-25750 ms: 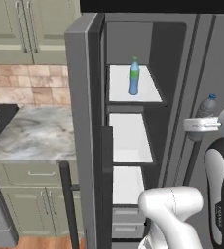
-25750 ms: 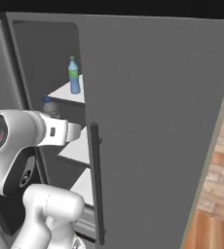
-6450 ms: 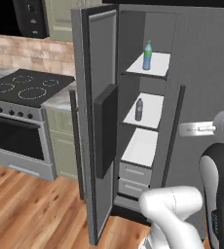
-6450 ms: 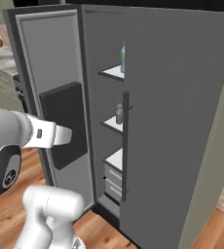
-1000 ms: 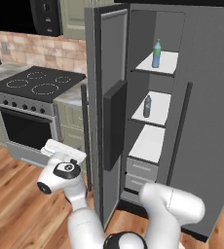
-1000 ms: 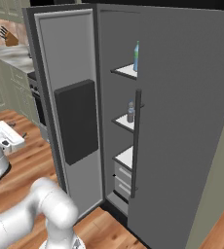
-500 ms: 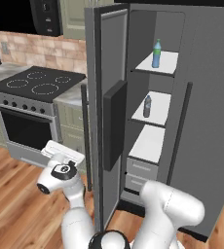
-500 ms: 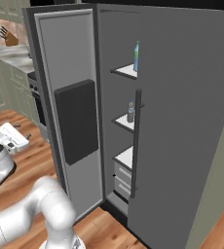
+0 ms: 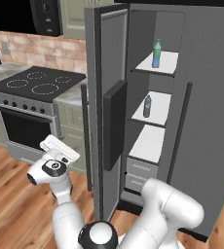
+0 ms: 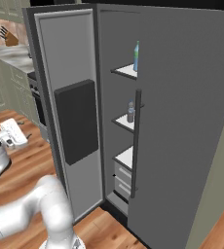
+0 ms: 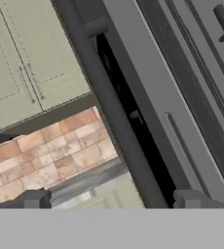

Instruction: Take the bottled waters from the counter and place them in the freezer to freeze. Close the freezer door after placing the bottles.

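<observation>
Both bottles look stowed already, so the step in hand is shutting the door, w/ nothing carried.

Far left: stove [image 9: 33, 87] w/ black top, sliver of counter [image 9: 72, 97] between it and the fridge. Nothing on that strip that I can see.

Gripper [image 9: 59, 148] sits at about counter height, left of the door's outer face, just in front of the stove. Released, jaws spread wide, nothing between them. In the hand view the two tips [image 11: 33, 199] frame pale cabinets, brick tile and the door's dark edge running diagonally, so it's aimed roughly at the door's handle-side region; not touching the door as far as I can tell.

Door [image 9: 108, 121]: tall, grey, swung out towards me, black panel [image 10: 76, 121] on its inner face, long dark bar handle [image 9: 86, 138] on the edge.

Right of it, freezer [image 9: 155, 121] open: white shelves, drawers at the bottom. Blue bottle [image 9: 157, 53] w/ green cap upright on top shelf; grey bottle [image 9: 147, 106] upright on the shelf below, well apart.

Next move, I'd guess: bring the open jaws against the door's outer face, away from the hinge, then push right in an arc till it seats. Risk: glancing off the door or catching the handle.
</observation>
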